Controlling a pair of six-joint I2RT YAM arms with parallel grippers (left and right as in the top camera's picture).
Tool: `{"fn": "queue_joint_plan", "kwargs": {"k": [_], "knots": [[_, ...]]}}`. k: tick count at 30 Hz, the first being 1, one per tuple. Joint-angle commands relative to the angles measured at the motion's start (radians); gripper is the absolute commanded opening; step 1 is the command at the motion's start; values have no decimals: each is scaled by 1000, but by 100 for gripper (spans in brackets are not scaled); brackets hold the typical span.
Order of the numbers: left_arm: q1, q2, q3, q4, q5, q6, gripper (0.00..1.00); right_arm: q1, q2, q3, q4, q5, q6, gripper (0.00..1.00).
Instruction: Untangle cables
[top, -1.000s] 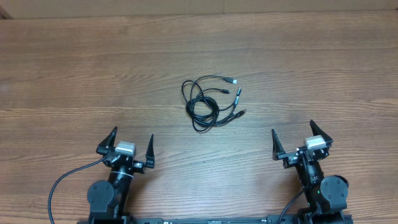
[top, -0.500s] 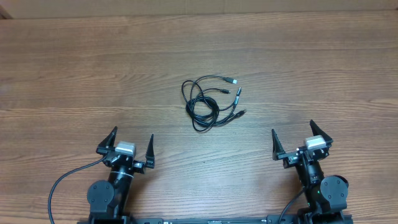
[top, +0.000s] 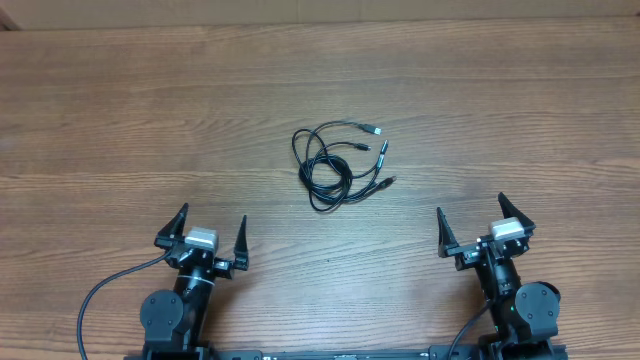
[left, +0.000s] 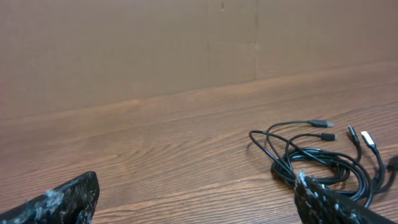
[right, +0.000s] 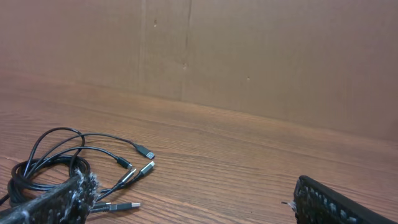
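Note:
The cables (top: 332, 165) lie in one tangled black coil at the middle of the wooden table, their small plug ends fanned out to the right. In the left wrist view the cables (left: 317, 158) sit ahead and to the right; in the right wrist view the cables (right: 59, 163) sit ahead and to the left. My left gripper (top: 210, 230) rests near the front left edge, open and empty. At the front right, my right gripper (top: 484, 220) is open too, with nothing between its fingers. Both are well short of the coil.
A black wire (top: 100, 292) curves from the left gripper's wrist to the front edge. A brown wall (left: 186, 43) rises behind the far edge of the table (top: 150, 120).

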Motion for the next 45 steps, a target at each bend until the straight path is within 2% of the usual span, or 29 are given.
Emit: {"fn": "queue_joint_plan", "kwargs": {"k": [1, 6, 9, 14, 23, 28, 34, 40, 45], "knots": [[-2, -8, -4, 4, -27, -20, 100, -4, -7, -11, 3, 1, -1, 100], [-2, -8, -4, -6, -18, -340, 99, -4, -7, -11, 3, 1, -1, 100], [-2, -8, -2, -6, 36, -430, 100, -4, -7, -11, 3, 1, -1, 100], [-2, -7, 24, -45, 151, -434, 100, -4, -7, -11, 3, 1, -1, 100], [-2, -5, 208, -265, 116, -342, 100, -4, -7, -11, 3, 1, -1, 100], [-2, 38, 296, -304, 85, -343, 100, -4, -7, -11, 3, 1, -1, 100], [-2, 203, 421, -322, 92, -343, 100, -4, -7, -11, 3, 1, -1, 100], [-2, 480, 641, -438, 118, -342, 99, -4, -7, -11, 3, 1, -1, 100], [-2, 713, 856, -571, 279, -316, 100, -4, -7, -11, 3, 1, -1, 100]]}}
